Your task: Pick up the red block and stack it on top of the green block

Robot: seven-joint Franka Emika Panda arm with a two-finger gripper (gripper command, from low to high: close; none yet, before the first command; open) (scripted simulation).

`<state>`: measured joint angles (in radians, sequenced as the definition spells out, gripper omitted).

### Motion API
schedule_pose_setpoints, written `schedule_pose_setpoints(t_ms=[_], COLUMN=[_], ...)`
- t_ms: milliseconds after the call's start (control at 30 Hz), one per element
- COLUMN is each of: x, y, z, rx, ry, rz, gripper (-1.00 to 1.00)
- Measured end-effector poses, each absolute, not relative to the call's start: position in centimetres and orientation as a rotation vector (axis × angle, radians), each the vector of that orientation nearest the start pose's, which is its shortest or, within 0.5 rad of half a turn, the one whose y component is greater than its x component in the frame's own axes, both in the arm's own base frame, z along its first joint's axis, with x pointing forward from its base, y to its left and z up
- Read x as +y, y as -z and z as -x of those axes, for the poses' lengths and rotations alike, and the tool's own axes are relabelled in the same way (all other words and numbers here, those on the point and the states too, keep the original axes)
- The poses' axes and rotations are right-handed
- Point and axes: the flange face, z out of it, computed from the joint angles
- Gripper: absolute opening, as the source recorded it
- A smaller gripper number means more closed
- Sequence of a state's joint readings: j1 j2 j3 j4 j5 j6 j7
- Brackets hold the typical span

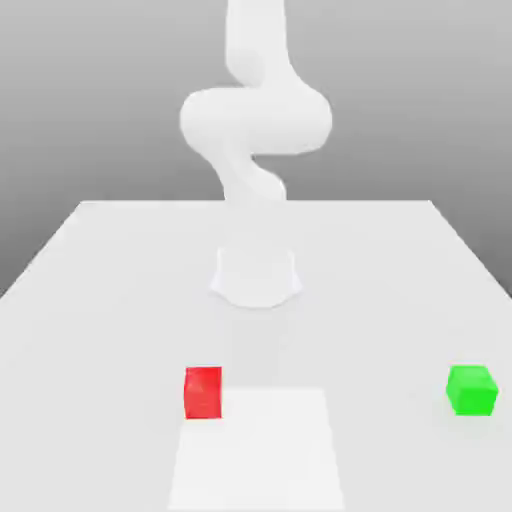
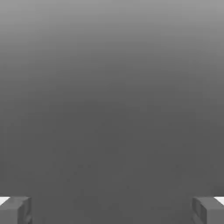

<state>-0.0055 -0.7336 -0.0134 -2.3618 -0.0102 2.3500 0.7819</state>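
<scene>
The red block (image 1: 203, 392), a small rigid cube likely light and flat-sided, sits near the bench's (image 1: 100, 280) front edge, well apart from the green block (image 1: 471, 389), best pinched across two opposite faces by the released, wide-spread end effector (image 2: 112, 210).

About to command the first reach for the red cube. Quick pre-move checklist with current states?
1. Gripper open with nothing between its fingertips: ok.
2. Small bright red cube resting flat on the white table, nothing on top: ok.
3. Small bright green cube top face bare, ready to receive: ok.
4. Cubes well apart, green toward the exterior view's right: ok.
5. Gripper lined up over the red cube: not ok, no cube between the fingertips in the hand view.
6. Exact gripper height above the table: cannot tell.
</scene>
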Motion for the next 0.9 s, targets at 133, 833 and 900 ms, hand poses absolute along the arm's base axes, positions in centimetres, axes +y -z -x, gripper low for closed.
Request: schedule_pose_setpoints(t_ms=[133,833,900], x=[-2.7,-7.3,-7.3], y=[-56.2,-14.6,-14.6], z=[-41.1,-33.8,-33.8], rx=[1.091,1.155,1.155], ry=[0.786,0.000,0.000], rz=[2.625,2.923,2.923], gripper=[0.00,-1.00,-1.00])
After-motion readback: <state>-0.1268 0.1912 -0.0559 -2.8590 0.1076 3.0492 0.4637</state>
